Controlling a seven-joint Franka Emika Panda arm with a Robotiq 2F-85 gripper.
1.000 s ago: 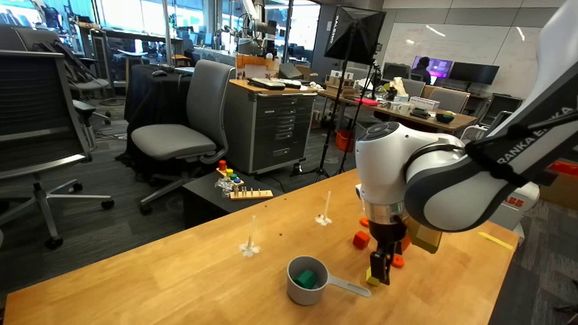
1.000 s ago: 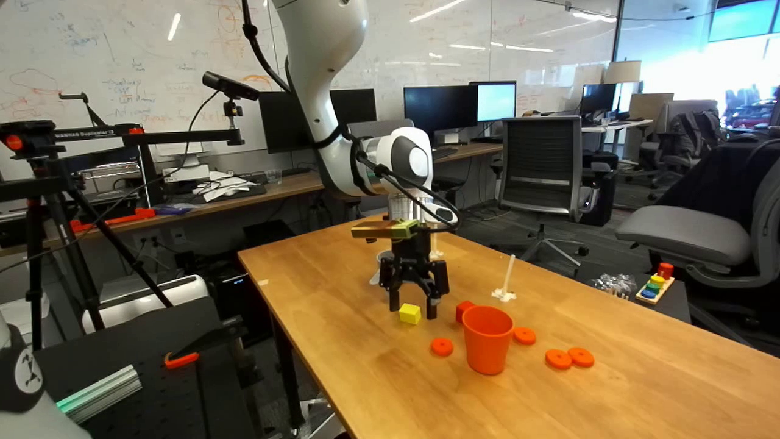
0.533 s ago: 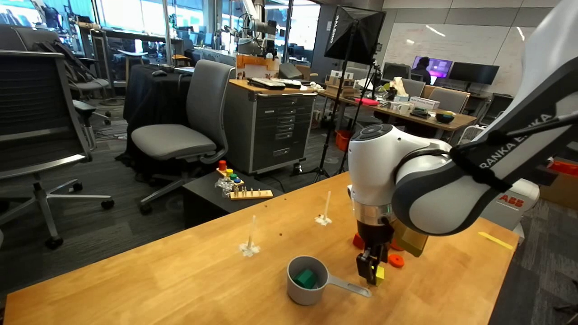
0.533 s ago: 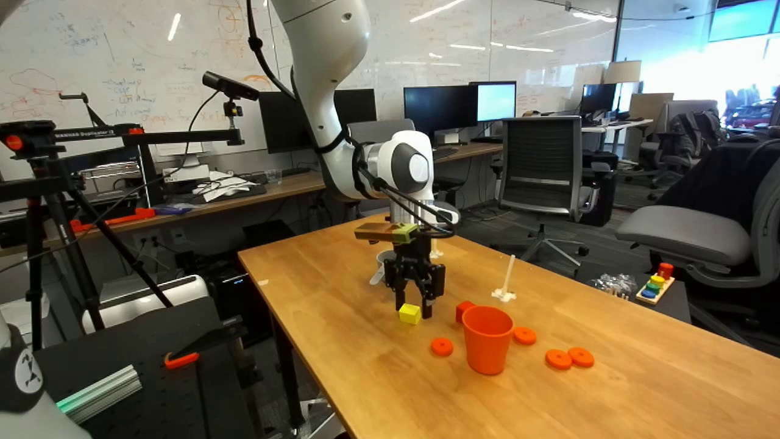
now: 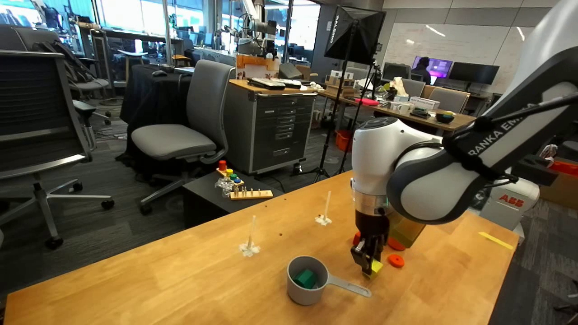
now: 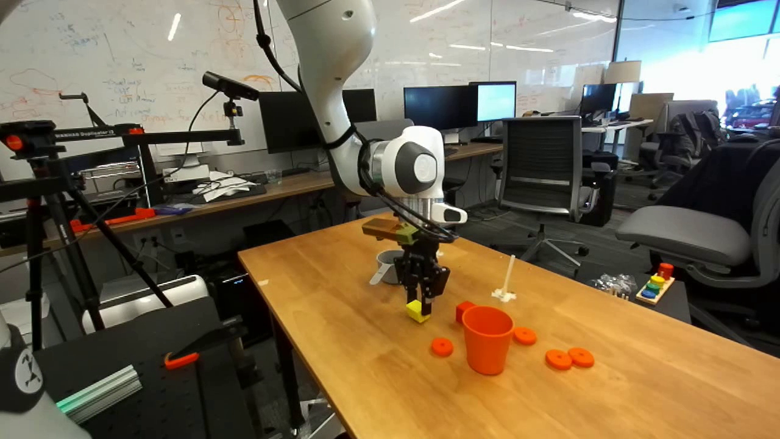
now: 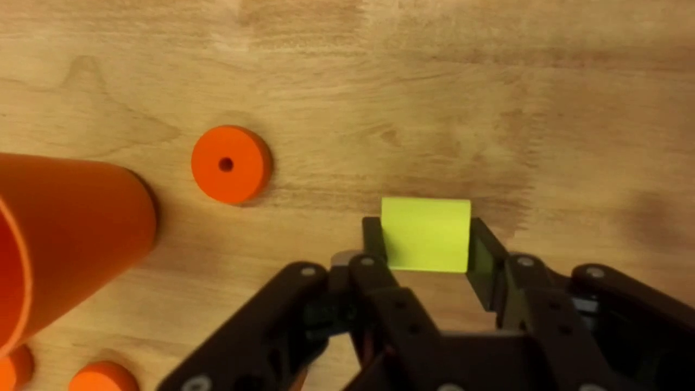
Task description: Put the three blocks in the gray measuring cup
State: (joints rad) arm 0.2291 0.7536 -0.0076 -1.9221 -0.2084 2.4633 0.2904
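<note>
Gripper (image 7: 426,239) clamped on the yellow block (image 7: 425,233): second transfer in hand, by my reading.
In the wrist view I have it pinched on two opposite sides; in both exterior views it looks tilted, and whether its underside touches the table (image 6: 609,390) I can't tell. The green block (image 5: 305,279) sits inside the gray measuring cup (image 5: 300,297), whose handle (image 5: 350,286) sticks out roughly toward my grip. What comes next, I think, is a straight lift until the block would clear the rim, a short carry over the handle, and a release above the mouth; too low a pass could knock the cup. That would leave only the orange-red block (image 6: 464,310), out on the table near the orange cup (image 6: 487,341), touching or not I can't say.
</note>
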